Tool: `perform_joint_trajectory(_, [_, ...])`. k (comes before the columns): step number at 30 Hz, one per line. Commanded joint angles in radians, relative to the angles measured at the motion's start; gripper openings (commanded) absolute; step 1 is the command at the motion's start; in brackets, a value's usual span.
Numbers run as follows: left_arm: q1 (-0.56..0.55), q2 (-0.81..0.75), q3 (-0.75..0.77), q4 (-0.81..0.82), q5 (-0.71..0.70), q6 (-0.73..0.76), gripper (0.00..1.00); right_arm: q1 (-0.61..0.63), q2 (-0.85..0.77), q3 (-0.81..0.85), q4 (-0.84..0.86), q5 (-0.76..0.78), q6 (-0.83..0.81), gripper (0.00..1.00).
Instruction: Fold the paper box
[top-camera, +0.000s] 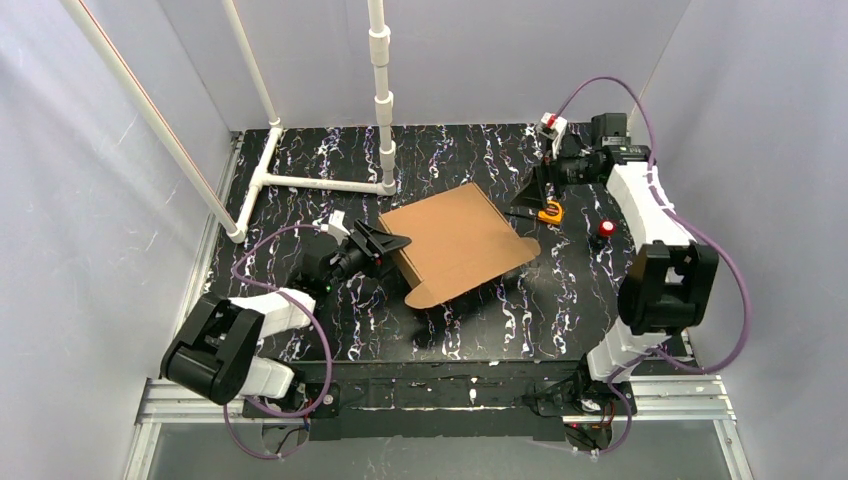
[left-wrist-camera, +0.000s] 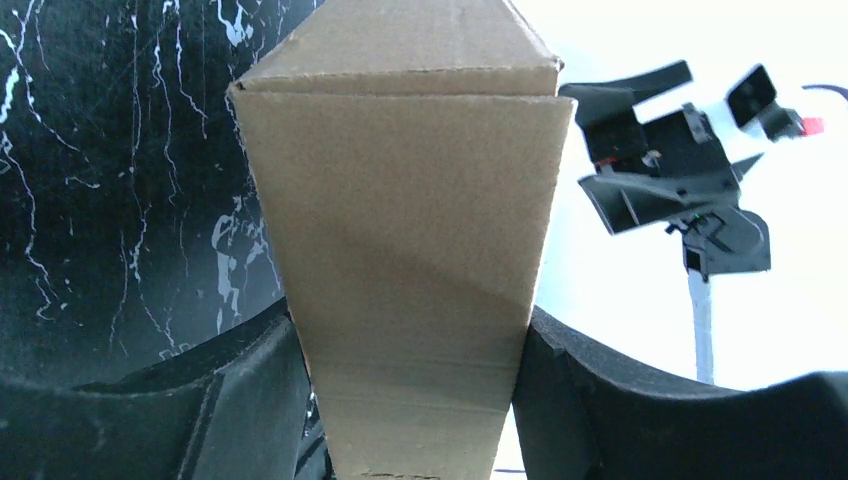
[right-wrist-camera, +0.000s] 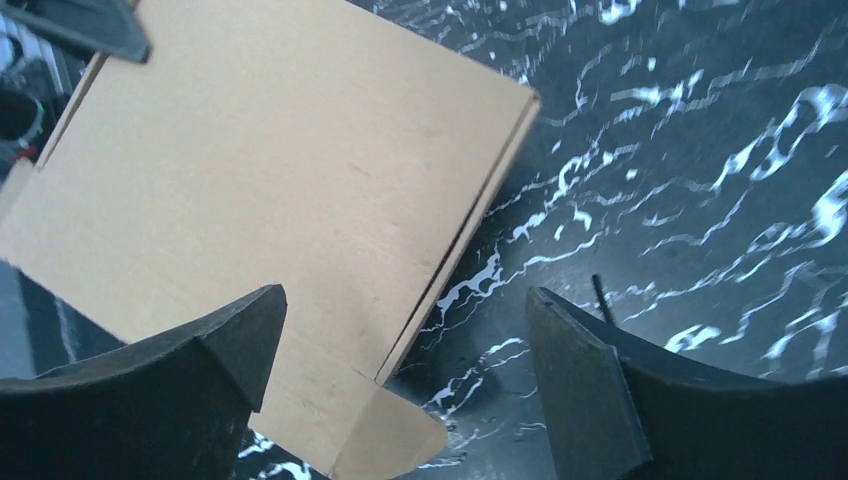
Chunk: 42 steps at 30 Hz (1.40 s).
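Found the left gripper (left-wrist-camera: 410, 325) clamped on the paper box (top-camera: 455, 240), with the box's left end filling the gap and touching both fingers. Saw the right gripper (right-wrist-camera: 405, 298) spread wide with nothing between its fingers, near the box's far right corner (partly over cardboard, partly over bare counter (top-camera: 560, 300)). Spotted the box mid-counter, plain brown, flat panel on top, with a rounded flap poking out at the near edge. Noticed a small orange tape measure (top-camera: 550, 212) just beside the right gripper, well apart from the white pipe frame (top-camera: 320, 182) at far left.
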Motion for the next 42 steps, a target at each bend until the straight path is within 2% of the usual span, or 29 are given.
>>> perform_joint_trajectory(1, [0.006,-0.045,0.055,-0.105,0.035,-0.043,0.11,0.023,-0.127,0.057,-0.218,-0.06,-0.305,0.98])
perform_joint_trajectory(8, [0.007,-0.042,0.086,-0.171,0.096,-0.152,0.05,0.145,-0.255,-0.002,-0.23,-0.01,-0.459,0.98])
perform_joint_trajectory(13, [0.009,-0.086,0.109,-0.337,0.079,-0.185,0.04,0.259,-0.262,0.061,-0.426,-0.018,-0.666,0.98])
perform_joint_trajectory(17, [0.017,-0.058,0.149,-0.408,0.106,-0.232,0.04,0.375,-0.266,0.101,-0.464,0.071,-0.673,0.98])
perform_joint_trajectory(25, [0.025,-0.013,0.178,-0.42,0.095,-0.385,0.03,0.494,-0.308,0.042,-0.408,0.261,-0.67,0.98])
perform_joint_trajectory(32, [0.025,-0.039,0.17,-0.42,0.071,-0.533,0.03,0.601,-0.34,-0.019,-0.287,0.453,-0.647,0.98])
perform_joint_trajectory(42, [0.025,-0.06,0.133,-0.42,0.037,-0.642,0.03,0.773,-0.314,-0.08,-0.13,0.668,-0.645,0.98])
